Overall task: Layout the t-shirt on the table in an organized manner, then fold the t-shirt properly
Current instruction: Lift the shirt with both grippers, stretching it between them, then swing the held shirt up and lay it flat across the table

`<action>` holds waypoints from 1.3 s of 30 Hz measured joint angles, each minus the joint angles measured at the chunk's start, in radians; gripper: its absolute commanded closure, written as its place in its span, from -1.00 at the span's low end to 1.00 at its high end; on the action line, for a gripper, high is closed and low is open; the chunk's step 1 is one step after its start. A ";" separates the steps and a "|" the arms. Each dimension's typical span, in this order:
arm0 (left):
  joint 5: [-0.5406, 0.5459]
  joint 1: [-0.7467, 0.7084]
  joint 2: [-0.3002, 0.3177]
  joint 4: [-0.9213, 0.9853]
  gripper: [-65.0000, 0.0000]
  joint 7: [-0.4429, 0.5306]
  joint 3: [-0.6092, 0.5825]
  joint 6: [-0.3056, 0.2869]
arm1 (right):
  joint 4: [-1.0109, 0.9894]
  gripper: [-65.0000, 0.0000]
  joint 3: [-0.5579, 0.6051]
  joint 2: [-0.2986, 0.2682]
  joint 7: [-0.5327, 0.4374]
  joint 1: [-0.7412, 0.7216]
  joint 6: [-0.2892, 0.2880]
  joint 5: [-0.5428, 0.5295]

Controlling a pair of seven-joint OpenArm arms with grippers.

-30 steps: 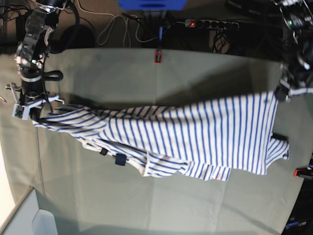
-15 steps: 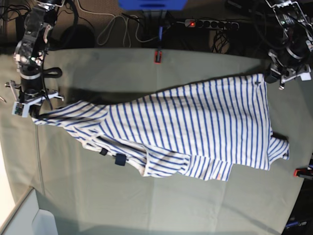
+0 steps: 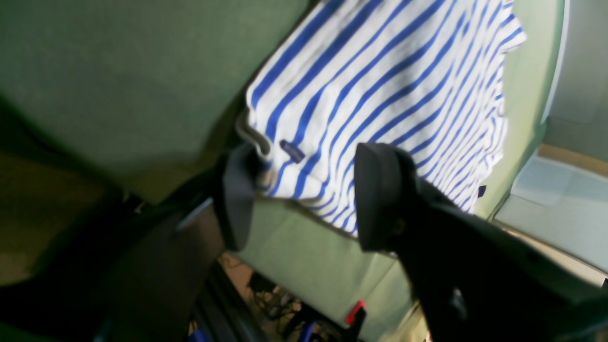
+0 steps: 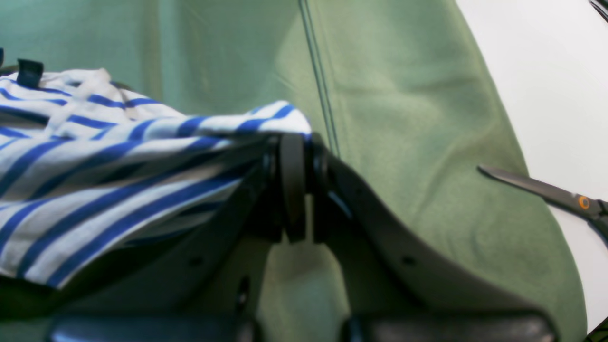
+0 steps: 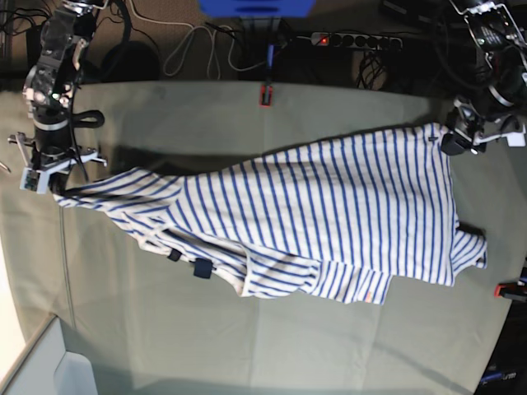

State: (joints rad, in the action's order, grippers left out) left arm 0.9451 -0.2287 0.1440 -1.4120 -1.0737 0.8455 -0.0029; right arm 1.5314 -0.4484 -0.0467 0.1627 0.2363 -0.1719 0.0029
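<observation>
T-shirt [image 5: 313, 222] lay stretched across the middle of the counter [image 5: 206, 346], running from the right arm's side to the left arm's side, striped cloth partly bunched along its near edge with a sleeve folded under.

Right gripper [image 4: 297, 183] was clamped on one corner of the t-shirt; jaws pressed together with the striped edge pinched at their tips, cloth draped away from them and held slightly above the counter. In the base view this gripper [image 5: 51, 177] stood at the shirt's pointed end.

Left gripper [image 3: 304, 199] had its jaws spread apart, hovering over the opposite corner of the t-shirt. That corner, with its small dark hem tag [image 3: 291, 151], sat between the jaws; one finger [image 3: 236, 199] touched or nearly touched the hem, cannot tell which. No grip on the cloth was visible there.

Scissors [image 4: 555, 197] lay on the counter edge beside the right gripper, apart from the shirt. Red clamp [image 5: 266, 95] sat at the far edge.
</observation>
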 measured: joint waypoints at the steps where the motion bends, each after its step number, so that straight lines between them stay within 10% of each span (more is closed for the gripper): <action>1: -0.021 0.003 0.000 0.000 0.00 0.000 0.000 0.000 | 0.000 1.00 0.000 0.000 0.001 0.000 0.000 0.000; 7: -0.140 0.022 -0.040 0.000 0.03 -0.008 -0.004 0.001 | 0.000 1.00 0.000 0.000 0.003 -0.005 0.000 0.000; 15: -0.198 0.062 -0.072 0.000 1.00 -0.003 -0.003 0.000 | -0.001 1.00 0.003 0.000 0.006 -0.002 0.000 0.000; 36: 0.057 0.069 -0.011 -0.473 1.00 -0.027 0.071 -0.008 | 0.274 1.00 0.004 0.005 -0.001 0.122 -0.001 -0.003; 39: 0.054 0.110 0.002 -0.472 1.00 -0.023 0.038 -0.006 | 0.314 1.00 0.000 -0.001 -0.009 0.100 -0.079 -0.003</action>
State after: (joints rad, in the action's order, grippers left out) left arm 0.9989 -0.1184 0.1455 -1.8835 -1.0966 0.8837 -0.0086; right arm 1.8454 -0.4480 -0.0479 0.1539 0.3367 -0.2504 -0.0002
